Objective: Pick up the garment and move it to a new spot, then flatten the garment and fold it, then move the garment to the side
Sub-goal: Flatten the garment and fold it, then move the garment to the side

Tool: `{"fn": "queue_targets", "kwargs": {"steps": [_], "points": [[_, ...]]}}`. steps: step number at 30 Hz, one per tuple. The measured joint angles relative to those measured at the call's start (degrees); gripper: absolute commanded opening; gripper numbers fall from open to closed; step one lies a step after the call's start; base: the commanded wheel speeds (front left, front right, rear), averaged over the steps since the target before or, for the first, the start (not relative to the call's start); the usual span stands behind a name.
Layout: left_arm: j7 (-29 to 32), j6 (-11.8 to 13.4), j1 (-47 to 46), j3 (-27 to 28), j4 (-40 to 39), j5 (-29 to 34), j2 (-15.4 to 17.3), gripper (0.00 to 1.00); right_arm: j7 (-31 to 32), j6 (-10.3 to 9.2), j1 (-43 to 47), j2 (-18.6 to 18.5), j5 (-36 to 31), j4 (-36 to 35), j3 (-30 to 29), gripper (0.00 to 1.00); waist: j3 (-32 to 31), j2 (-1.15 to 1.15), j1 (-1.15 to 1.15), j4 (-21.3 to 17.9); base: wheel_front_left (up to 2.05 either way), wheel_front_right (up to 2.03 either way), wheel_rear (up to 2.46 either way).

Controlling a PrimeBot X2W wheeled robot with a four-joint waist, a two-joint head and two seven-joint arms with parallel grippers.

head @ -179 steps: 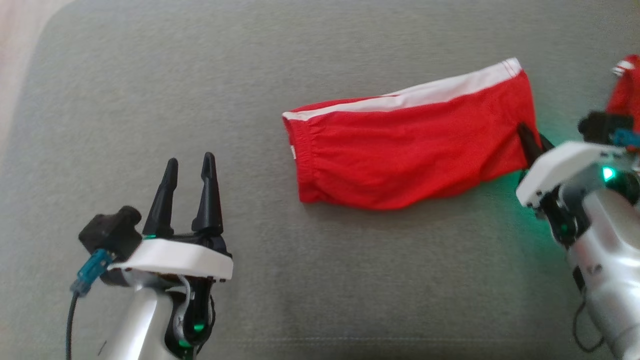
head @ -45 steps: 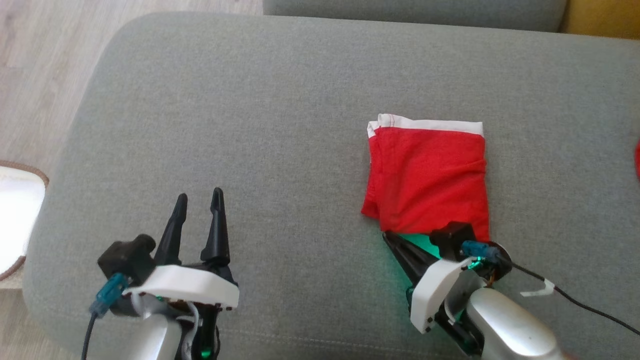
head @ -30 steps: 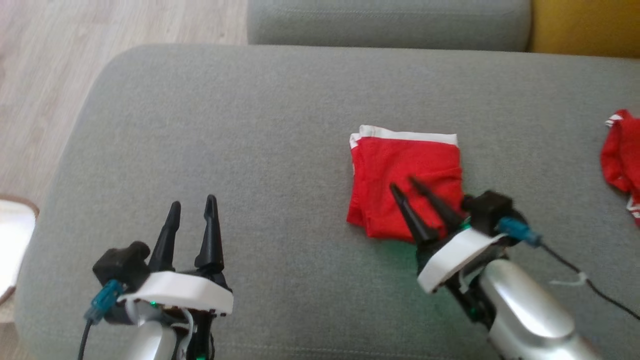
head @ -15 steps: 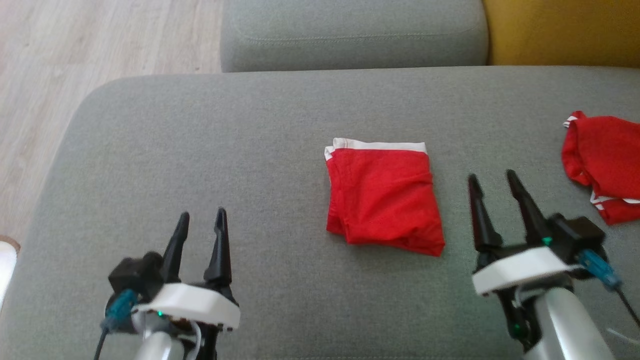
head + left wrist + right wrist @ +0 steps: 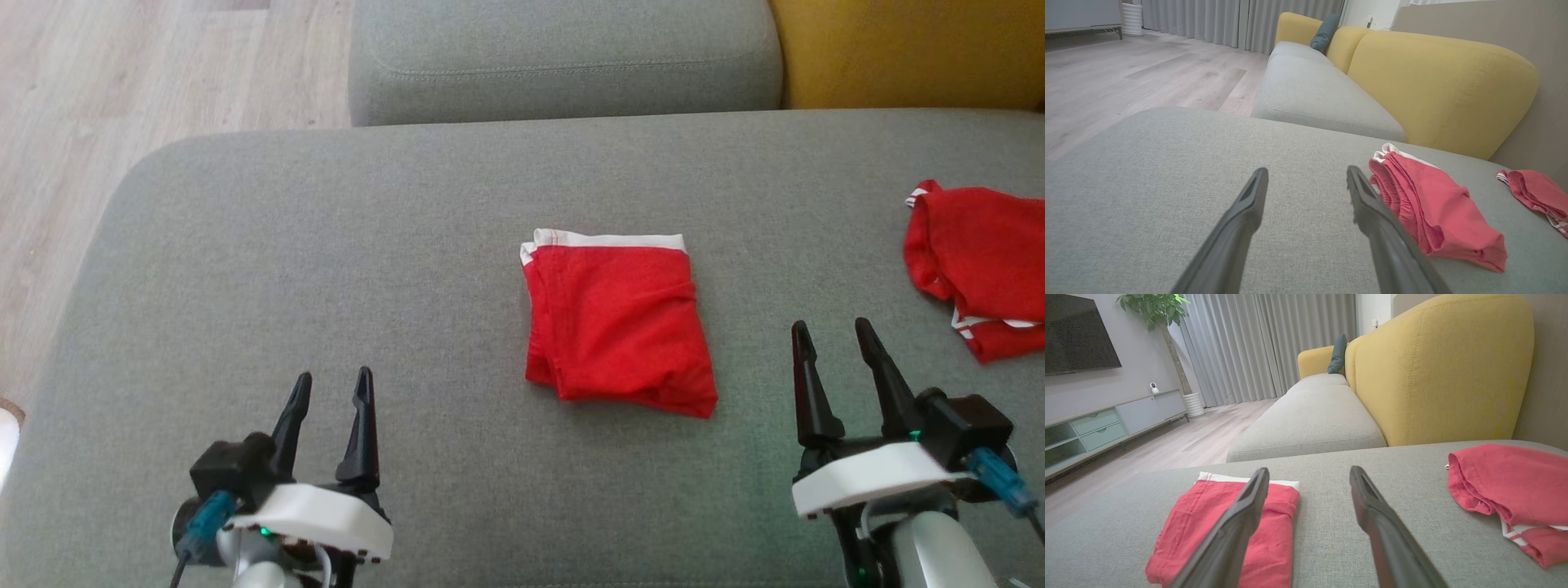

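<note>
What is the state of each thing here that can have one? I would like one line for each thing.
folded garment: red, folded to a rough square, lying on the grey cushion, held by nothing.
second garment: red, loosely folded, at the cushion's right.
left end effector: open, empty.
right end effector: open, empty, apart from both garments.

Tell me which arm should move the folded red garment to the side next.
Probably the right. The right gripper stands open close beside the folded garment; the left gripper, also open, sits farther away.
</note>
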Motion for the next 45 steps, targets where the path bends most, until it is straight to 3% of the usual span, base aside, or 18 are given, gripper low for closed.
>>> {"fn": "queue_targets", "kwargs": {"steps": [16, 24, 35, 45], "points": [[0.00, -0.98, -0.01, 0.63, 0.77, 1.05, -0.82, 1.00, 0.15, 0.00, -0.10, 0.02, -0.11, 1.77, -0.30, 1.00, 0.58, 0.00, 0.00, 0.88, 0.00, 0.00, 0.00], [0.00, -1.00, -0.06, 1.00, 0.75, 1.29, -0.99, 1.00, 3.76, 0.00, -1.13, 0.05, -0.29, 3.72, -1.25, 1.00, 2.08, 0.00, 0.00, 1.73, 0.00, 0.00, 0.00], [0.00, -1.45, -2.53, 1.80, 0.16, 1.76, -2.29, 1.00, 23.92, 0.00, -15.72, -0.54, 0.86, 9.94, -2.13, 1.00, 7.48, 0.00, 0.00, 3.78, 0.00, 0.00, 0.00], [0.00, -2.02, -5.03, 2.16, 0.16, 1.77, -3.18, 1.00, 37.89, 0.00, -23.10, -7.71, 9.78, 13.40, 3.23, 1.00, 12.14, 0.00, 0.01, 6.24, 0.00, 0.00, 0.00]]}}
